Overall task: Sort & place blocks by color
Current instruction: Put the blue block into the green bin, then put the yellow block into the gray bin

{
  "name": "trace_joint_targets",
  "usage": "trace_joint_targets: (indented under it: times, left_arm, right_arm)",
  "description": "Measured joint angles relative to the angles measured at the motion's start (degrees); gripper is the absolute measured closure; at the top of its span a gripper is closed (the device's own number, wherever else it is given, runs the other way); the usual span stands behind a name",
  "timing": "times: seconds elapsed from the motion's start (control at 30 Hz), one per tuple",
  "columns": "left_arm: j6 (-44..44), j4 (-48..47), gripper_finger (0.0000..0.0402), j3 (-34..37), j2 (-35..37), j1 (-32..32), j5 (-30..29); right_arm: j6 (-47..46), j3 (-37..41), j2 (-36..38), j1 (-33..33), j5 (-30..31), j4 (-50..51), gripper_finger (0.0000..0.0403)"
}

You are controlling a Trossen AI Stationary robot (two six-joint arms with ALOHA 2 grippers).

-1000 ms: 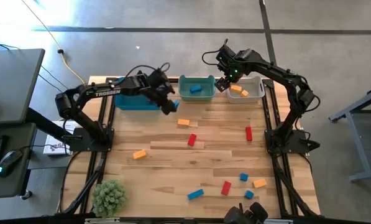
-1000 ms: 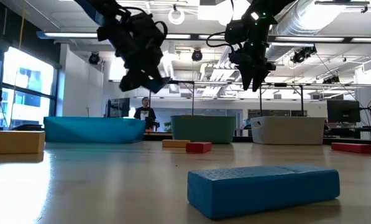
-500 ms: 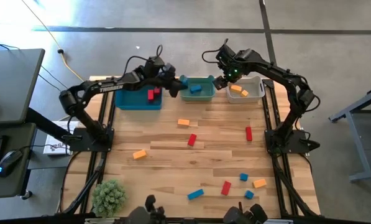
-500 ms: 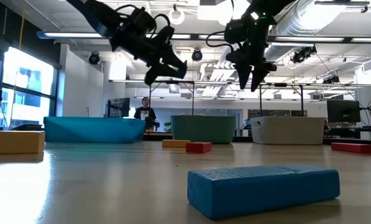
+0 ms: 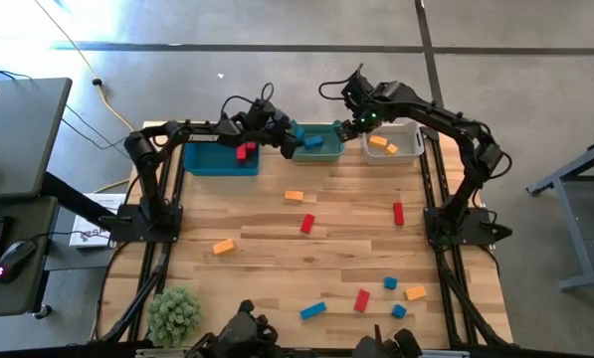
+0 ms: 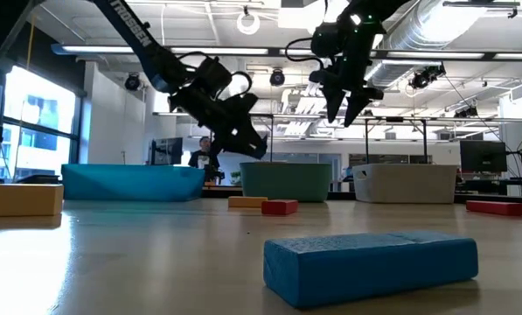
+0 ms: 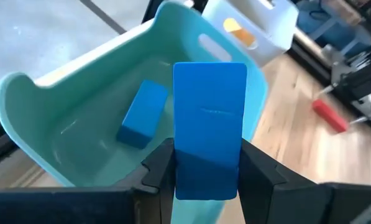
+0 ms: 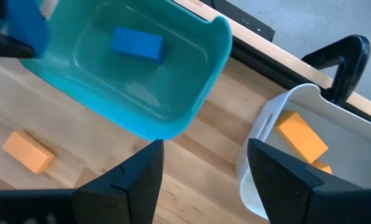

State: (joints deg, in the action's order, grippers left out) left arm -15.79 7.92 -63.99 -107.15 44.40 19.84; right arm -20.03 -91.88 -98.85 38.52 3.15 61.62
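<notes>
My left gripper (image 5: 289,141) is shut on a blue bar block (image 7: 210,112) above the teal bin (image 5: 328,155); that bin holds one more blue block (image 7: 141,115). My right gripper (image 8: 204,186) is open and touches nothing, hovering between the teal bin (image 8: 191,99) and the white bin (image 8: 263,130), which holds orange blocks (image 8: 302,140). The blue bin (image 5: 205,161) holds red blocks (image 5: 244,151). Red, blue and orange blocks lie flat on the table: orange (image 5: 294,196), red (image 5: 307,225), blue (image 5: 312,310). My left gripper pinches the blue bar block by its near end (image 7: 205,171) between the two fingers, one on each long side. The bar runs on forward past the fingertips, along the fingers. It is lifted clear, above the teal bin's inside.
More loose blocks lie near the table's near right: red (image 5: 362,300), blue (image 5: 390,283), orange (image 5: 415,292), blue (image 5: 398,311). A red bar (image 5: 398,213) lies at the right, an orange block (image 5: 223,246) at the left. A green plant (image 5: 175,316) stands at the near left corner.
My left gripper has carried the blue block from in front of the blue bin toward the far edge and rightward, and has come down over the teal bin. It has stayed shut on the block.
</notes>
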Motion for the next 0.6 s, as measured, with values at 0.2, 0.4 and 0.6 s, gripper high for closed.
trace_joint_targets:
  times: [0.2,0.4,0.6]
  left_arm:
    - [3.57,-0.22,0.0285,0.00,-0.16,-0.22,-4.59]
    - [5.38,-1.13,0.0232,0.00,-0.15,-0.15,-5.56]
    - [7.48,-1.03,0.0198,0.00,-0.15,-0.17,-5.30]
  right_arm:
    - [-1.13,0.00,0.00,-1.83,0.66,-0.06,0.0182]
    - [-2.53,0.00,0.00,-4.88,-0.16,0.03,0.0182]
    - [-3.52,0.00,0.00,-9.32,-0.21,0.07,0.0182]
